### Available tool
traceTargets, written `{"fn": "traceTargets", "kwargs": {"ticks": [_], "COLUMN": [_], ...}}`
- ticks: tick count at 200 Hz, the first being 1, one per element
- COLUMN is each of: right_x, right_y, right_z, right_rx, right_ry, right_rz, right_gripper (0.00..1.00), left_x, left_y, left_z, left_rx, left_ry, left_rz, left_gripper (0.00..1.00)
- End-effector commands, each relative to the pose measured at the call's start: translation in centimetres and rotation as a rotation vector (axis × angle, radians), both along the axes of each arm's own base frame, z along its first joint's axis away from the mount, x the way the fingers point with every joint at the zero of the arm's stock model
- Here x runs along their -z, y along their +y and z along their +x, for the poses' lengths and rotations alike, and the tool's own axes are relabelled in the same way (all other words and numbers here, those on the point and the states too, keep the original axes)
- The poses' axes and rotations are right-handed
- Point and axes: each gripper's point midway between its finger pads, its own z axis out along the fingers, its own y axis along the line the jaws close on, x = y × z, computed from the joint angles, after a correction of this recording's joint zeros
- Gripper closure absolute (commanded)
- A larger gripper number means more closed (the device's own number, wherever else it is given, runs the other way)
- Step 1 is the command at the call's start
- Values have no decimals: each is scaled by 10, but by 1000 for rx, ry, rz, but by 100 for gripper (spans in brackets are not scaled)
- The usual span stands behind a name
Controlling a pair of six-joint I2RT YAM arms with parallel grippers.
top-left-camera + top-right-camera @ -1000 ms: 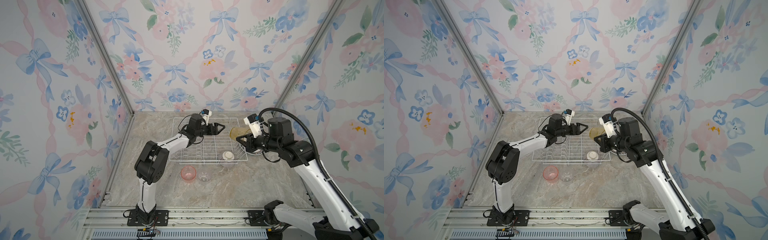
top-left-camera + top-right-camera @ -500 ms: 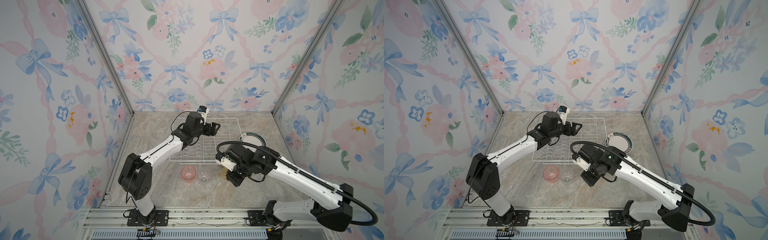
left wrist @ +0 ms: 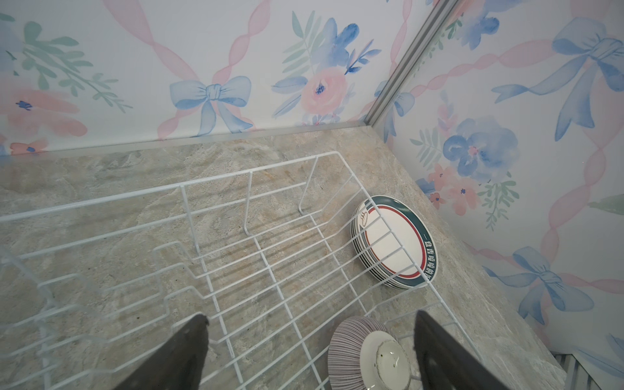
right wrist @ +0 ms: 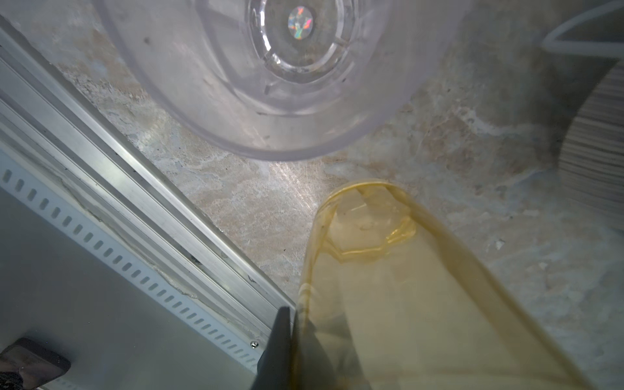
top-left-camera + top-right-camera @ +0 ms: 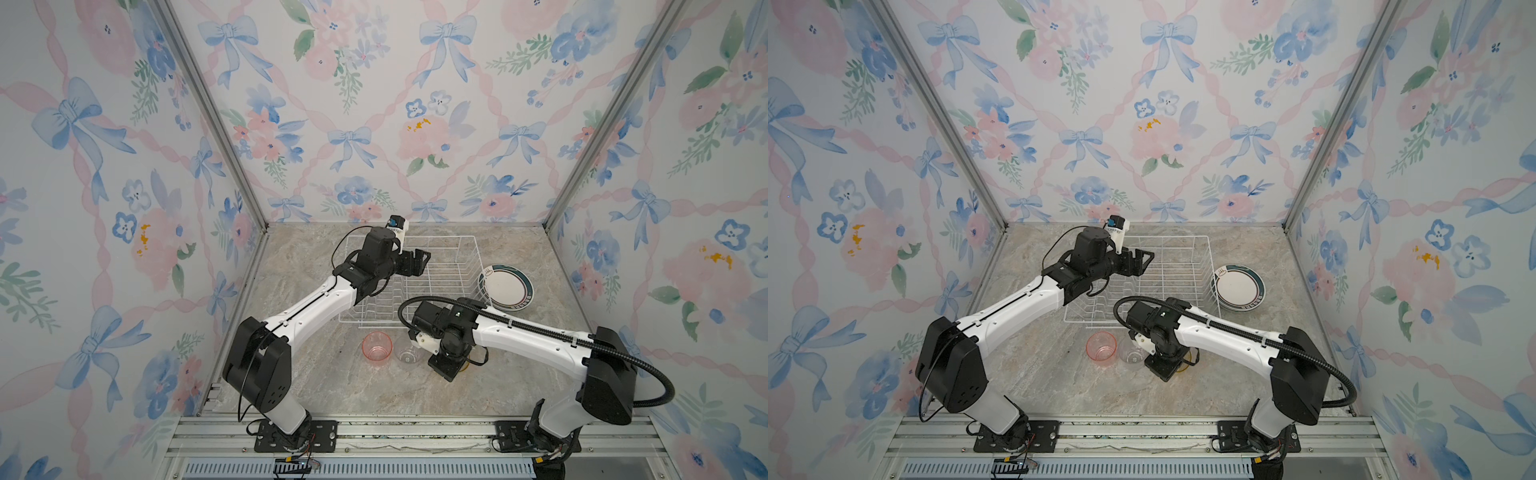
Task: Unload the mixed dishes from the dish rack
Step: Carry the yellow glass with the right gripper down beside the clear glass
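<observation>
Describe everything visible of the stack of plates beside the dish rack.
The stack of plates lies face up on the marble tabletop, just outside the right end of the wire dish rack. Round and glossy like ceramic, the top one has a white centre, a thin red ring and a dark green rim with white characters. No end effector touches it; contact with the rack cannot be told.

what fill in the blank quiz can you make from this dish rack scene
1. The right gripper grips the yellow tumbler, while the left gripper holds ___.
2. The striped bowl lies ___ down in the dish rack.
3. The stack of plates sits ___ the dish rack.

Missing words: nothing; upside; outside
</observation>
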Motion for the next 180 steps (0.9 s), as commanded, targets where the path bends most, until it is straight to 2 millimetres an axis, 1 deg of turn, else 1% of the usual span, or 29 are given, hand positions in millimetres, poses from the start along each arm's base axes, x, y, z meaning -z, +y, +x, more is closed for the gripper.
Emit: {"fn": "traceTargets", "kwargs": {"ticks": [1,10,12,19,67,145,165,180], "right_x": [-1,-1,5,8,18,18,20,22], "right_y": [9,10,9,9,9,16,15,15], "right_z": [11,13,13,15,26,41,42,42], "right_rx": [-40,-44,-44,-48,-43,-26,-28,-29], "right_ry": [-23,-28,-18,-14,-15,-56,-49,-47], "right_rz": [7,8,-9,-22,-52,-30,-35,-41], "right_gripper": [100,100,100,100,100,100,91,80], "left_x": [-5,-5,-5,-4,-3,-5,-6,-7], "left_y": [11,13,14,15,21,21,21,20], "left_z": [-3,-4,-4,-4,-4,-2,-3,-3], "left_rx": [-9,-11,-11,-14,-17,-13,-11,-9], "left_ry": [-18,-18,-18,-17,-11,-11,-13,-14], "left_rz": [12,11,11,12,7,2,0,-1], "left_gripper": [9,10,10,10,9,9,9,9]}}
